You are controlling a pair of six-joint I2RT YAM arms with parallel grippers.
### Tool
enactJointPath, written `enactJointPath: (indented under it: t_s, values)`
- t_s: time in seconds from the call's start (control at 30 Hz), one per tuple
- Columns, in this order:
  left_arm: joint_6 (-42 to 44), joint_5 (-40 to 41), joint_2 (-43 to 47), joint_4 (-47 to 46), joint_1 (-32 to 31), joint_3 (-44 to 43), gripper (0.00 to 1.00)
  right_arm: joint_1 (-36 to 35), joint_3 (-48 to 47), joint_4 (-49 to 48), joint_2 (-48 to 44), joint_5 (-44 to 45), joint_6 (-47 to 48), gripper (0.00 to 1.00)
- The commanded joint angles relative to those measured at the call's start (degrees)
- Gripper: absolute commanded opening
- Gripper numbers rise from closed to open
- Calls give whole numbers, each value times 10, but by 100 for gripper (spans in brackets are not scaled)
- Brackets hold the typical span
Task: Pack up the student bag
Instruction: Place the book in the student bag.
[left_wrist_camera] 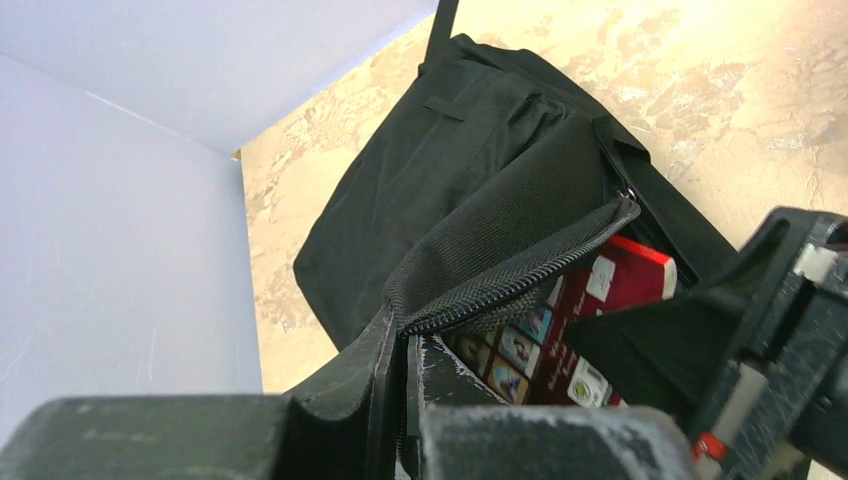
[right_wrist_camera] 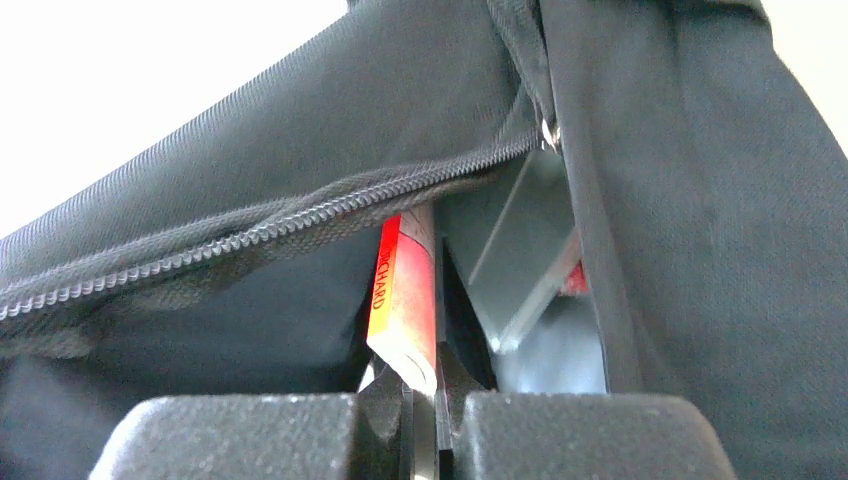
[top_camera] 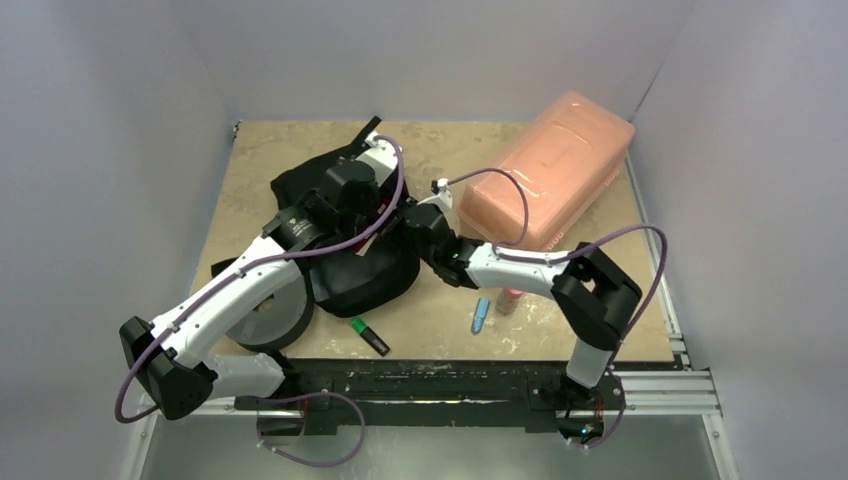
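The student bag (top_camera: pixel 365 280) is a black fabric backpack lying left of the table's middle, with its zipper open. In the left wrist view my left gripper (left_wrist_camera: pixel 408 350) is shut on the zipper edge (left_wrist_camera: pixel 510 280) of the student bag (left_wrist_camera: pixel 450 170) and holds the opening up. A red book (left_wrist_camera: pixel 570 320) shows inside the opening. In the right wrist view my right gripper (right_wrist_camera: pixel 425 400) is shut on that red book (right_wrist_camera: pixel 405 290), just inside the mouth of the student bag (right_wrist_camera: pixel 700 200). From above, both grippers meet over the bag, left gripper (top_camera: pixel 385 210) and right gripper (top_camera: pixel 415 222).
A translucent pink plastic box (top_camera: pixel 550 170) stands at the back right. A dark grey foam ring (top_camera: pixel 265 315) lies beside the left arm. A green marker (top_camera: pixel 369 336), a blue item (top_camera: pixel 481 314) and a small pink item (top_camera: pixel 508 300) lie near the front edge.
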State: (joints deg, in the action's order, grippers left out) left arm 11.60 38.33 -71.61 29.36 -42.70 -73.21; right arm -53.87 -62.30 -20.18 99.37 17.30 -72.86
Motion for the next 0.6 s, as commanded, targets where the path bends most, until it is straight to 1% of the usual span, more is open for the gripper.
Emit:
enactJointPath:
  t_s: [0.0, 0.07, 0.17, 0.23, 0.3, 0.37, 0.43, 0.5, 0.57]
  values:
    - [-10, -25, 28, -41, 23, -15, 0, 6, -68, -99, 34, 83, 41, 0]
    - [-37, -59, 30, -23, 39, -27, 0, 5, -93, -113, 66, 109, 55, 0]
    - [-81, -124, 31, -1, 75, -43, 0, 3, -120, -179, 120, 131, 89, 0]
    - [-105, -162, 29, 13, 96, -50, 0, -2, -144, -201, 154, 156, 104, 0]
    - [-111, -194, 27, 14, 108, -51, 0, -9, -170, -207, 183, 184, 117, 0]
    - [-131, -216, 24, 14, 115, -52, 0, -19, -207, -186, 215, 220, 129, 0]
    - [-139, -232, 21, 16, 121, -55, 0, -31, -248, -168, 246, 265, 160, 0]
    - [-149, -243, 18, 19, 131, -57, 0, -42, -295, -146, 278, 309, 199, 7]
    - [-157, -251, 17, 19, 139, -57, 0, -44, -321, -143, 304, 321, 235, 21]
